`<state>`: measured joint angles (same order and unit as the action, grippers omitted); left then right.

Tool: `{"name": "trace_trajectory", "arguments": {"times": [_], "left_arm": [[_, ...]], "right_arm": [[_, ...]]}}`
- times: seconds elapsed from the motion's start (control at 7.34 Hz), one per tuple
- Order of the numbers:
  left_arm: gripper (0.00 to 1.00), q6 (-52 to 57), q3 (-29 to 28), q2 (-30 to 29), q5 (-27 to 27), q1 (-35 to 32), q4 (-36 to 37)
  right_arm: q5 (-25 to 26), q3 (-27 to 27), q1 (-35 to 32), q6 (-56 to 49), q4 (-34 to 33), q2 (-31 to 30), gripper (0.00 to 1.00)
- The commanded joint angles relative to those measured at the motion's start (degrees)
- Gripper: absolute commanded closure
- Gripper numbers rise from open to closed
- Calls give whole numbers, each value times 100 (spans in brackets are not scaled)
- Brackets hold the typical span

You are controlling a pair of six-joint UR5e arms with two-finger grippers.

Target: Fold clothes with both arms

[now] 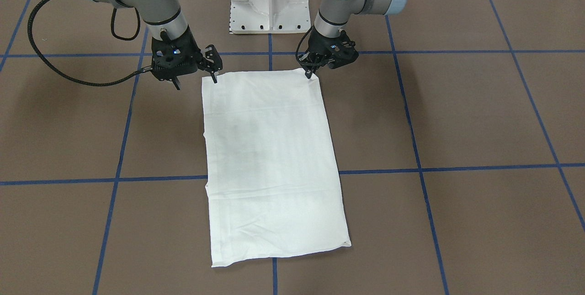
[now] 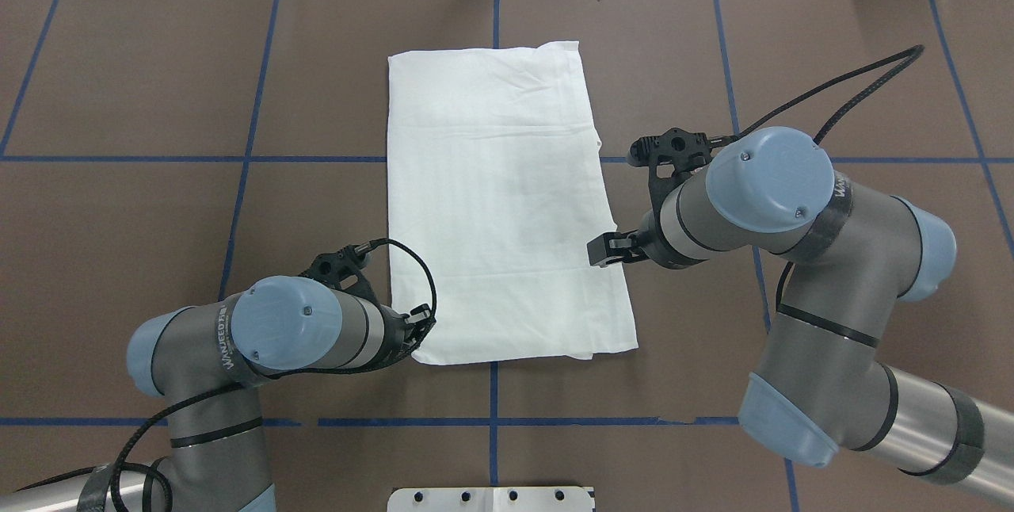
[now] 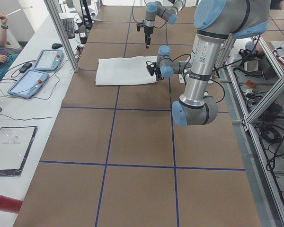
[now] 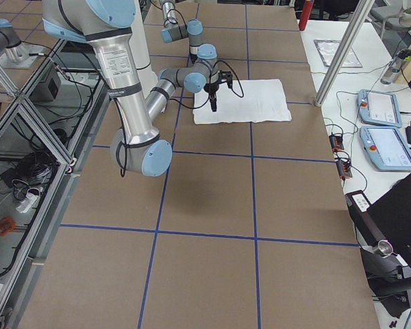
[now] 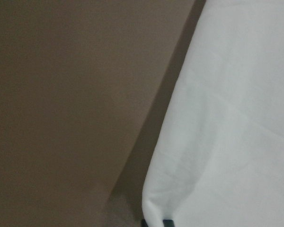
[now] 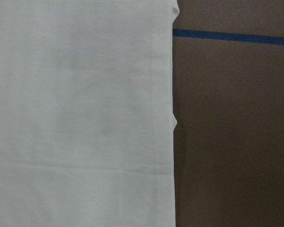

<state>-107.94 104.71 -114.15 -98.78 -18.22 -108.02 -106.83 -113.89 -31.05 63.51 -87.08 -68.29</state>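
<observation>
White T-shirt [image 1: 274,158] lies flat on the brown table [image 1: 480,117], folded into a long rectangle that runs away from both grippers. One near corner sits clamped in the left gripper [image 1: 310,75], pincers closed, cloth slightly puckered at the tips. High above the side edge, beyond the other near corner, is the right gripper [image 1: 195,82], spread wide and grasping nothing. Its inner finger [image 1: 213,73] is above the cloth's edge, touching nothing; its outer finger is off the cloth. Blue tape lines [image 1: 457,167] cross beyond both.

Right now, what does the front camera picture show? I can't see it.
A white shirt, folded into a long rectangle, lies on a brown table with blue tape lines. The left gripper looks pinched on one top corner; the open right gripper hovers above a side edge.
</observation>
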Motion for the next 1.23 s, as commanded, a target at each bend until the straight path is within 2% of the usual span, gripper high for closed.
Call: {"name": "trace_trajectory", "arguments": {"times": [0.0, 0.14, 0.27, 0.41, 0.82, 1.09], "left_arm": [[100, 9, 110, -2, -27, -50, -9], [100, 9, 102, -63, -28, -59, 0], [100, 9, 102, -72, -28, -77, 0], [100, 18, 102, -72, -28, -94, -9], [100, 36, 120, -72, -28, -129, 0], [100, 45, 128, -63, -19, -147, 0]], "right_arm": [[13, 7, 142, 1052, 7, 26, 0], [65, -2, 387, 1937, 7, 44, 0], [449, 50, 694, 2886, -10, 96, 0], [687, 94, 880, 3357, -89, 132, 0], [663, 463, 925, 4317, -406, 474, 0], [655, 639, 1074, 4800, -353, 553, 0]]}}
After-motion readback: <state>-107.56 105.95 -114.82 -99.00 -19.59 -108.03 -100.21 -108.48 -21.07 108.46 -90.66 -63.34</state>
